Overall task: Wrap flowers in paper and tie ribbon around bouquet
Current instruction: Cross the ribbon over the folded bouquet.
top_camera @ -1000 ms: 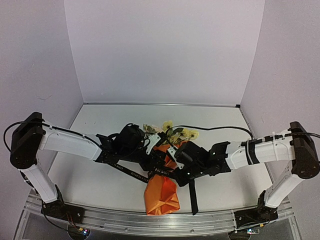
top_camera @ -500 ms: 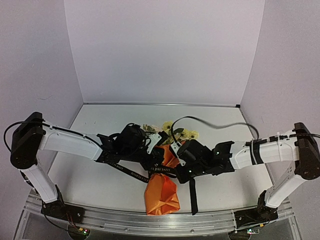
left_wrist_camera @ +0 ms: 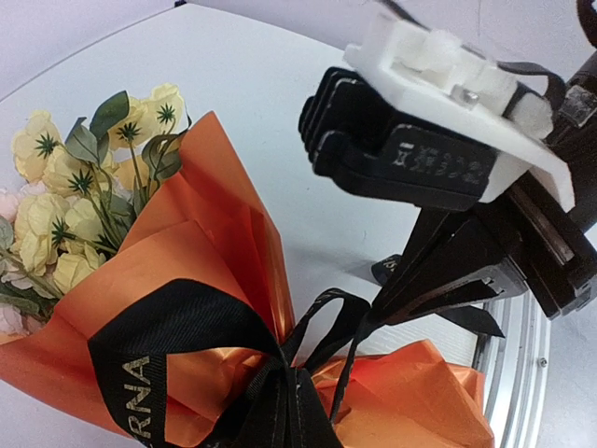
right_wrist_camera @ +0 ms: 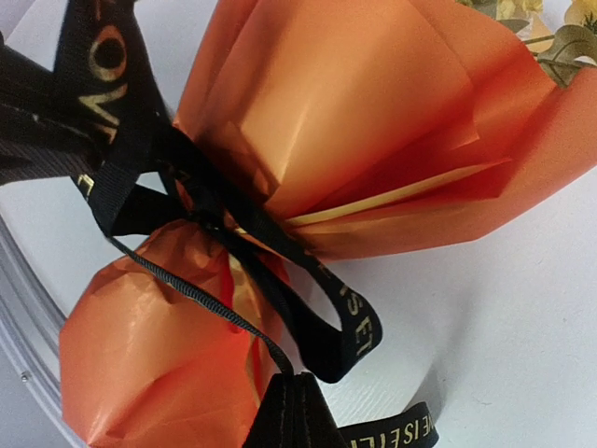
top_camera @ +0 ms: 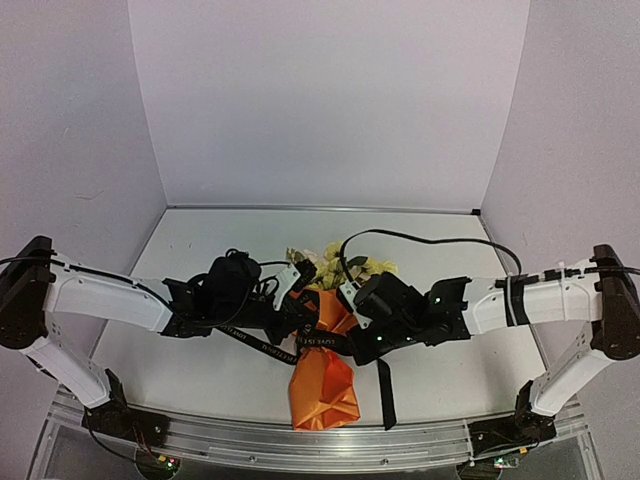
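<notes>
The bouquet lies in the middle of the table, its orange paper gathered at the waist and flaring out at both ends. Pale yellow flowers poke out of the far end. The black ribbon is wound round the waist, with one tail trailing toward the near edge. My left gripper reaches in from the left and is shut on a ribbon strand at the knot. My right gripper comes from the right, shut on another thin strand. A small ribbon loop stands beside the knot.
Grey walls close in the white table on three sides. An aluminium rail runs along the near edge below the bouquet's foot. A black cable arcs over the table behind the right arm.
The left gripper has closed on the ribbon, and the left arm has drawn back to the left. The right gripper has risen slightly. The ribbon is pulled tighter.
</notes>
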{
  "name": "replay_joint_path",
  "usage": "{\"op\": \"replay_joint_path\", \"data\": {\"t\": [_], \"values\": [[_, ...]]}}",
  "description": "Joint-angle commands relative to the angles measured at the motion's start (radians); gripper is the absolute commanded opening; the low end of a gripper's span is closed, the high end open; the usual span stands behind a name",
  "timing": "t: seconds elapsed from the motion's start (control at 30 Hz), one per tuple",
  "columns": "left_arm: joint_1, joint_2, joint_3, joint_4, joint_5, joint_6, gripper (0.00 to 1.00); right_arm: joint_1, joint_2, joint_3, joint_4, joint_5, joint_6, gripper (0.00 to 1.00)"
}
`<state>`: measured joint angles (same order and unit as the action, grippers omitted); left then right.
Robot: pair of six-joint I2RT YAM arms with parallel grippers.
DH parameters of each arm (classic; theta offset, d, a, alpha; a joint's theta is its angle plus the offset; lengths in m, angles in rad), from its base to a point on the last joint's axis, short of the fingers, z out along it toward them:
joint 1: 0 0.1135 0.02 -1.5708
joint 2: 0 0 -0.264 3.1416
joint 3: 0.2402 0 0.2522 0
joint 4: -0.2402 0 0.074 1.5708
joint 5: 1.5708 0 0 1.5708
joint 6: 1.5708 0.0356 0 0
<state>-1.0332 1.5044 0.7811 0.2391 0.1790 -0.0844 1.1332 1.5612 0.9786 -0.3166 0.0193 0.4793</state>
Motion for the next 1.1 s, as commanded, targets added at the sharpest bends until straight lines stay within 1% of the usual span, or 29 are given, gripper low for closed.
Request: {"op": "replay_joint_path", "data": {"t": [0.0,0.13,0.23,0.43,0.63,0.8,0.9,1.07], "values": [[0.002,-0.108,-0.050,0.110,0.051,-0.007,0.02,0.001,-0.008,0.078,-0.068,-0.108,0.088,0.00],[0.001,-0.166,-0.115,0.154,0.124,0.002,0.02,0.001,0.041,0.116,-0.079,-0.179,0.173,0.00],[0.001,-0.186,-0.127,0.136,0.179,0.015,0.02,0.000,0.073,0.131,-0.085,-0.196,0.222,0.00],[-0.002,-0.246,-0.158,0.098,0.286,0.042,0.03,-0.002,0.117,0.132,-0.084,-0.137,0.273,0.00],[-0.029,-0.262,-0.144,-0.032,0.387,0.092,0.04,-0.025,0.137,0.108,-0.020,-0.073,0.309,0.00],[-0.086,-0.234,-0.111,-0.131,0.405,0.197,0.06,-0.039,0.149,0.103,0.002,-0.046,0.320,0.00],[-0.097,-0.189,-0.076,-0.186,0.404,0.233,0.07,-0.046,0.158,0.099,0.015,-0.043,0.326,0.00],[-0.134,-0.106,-0.017,-0.259,0.366,0.302,0.09,-0.048,0.155,0.078,0.032,-0.032,0.323,0.00]]}}
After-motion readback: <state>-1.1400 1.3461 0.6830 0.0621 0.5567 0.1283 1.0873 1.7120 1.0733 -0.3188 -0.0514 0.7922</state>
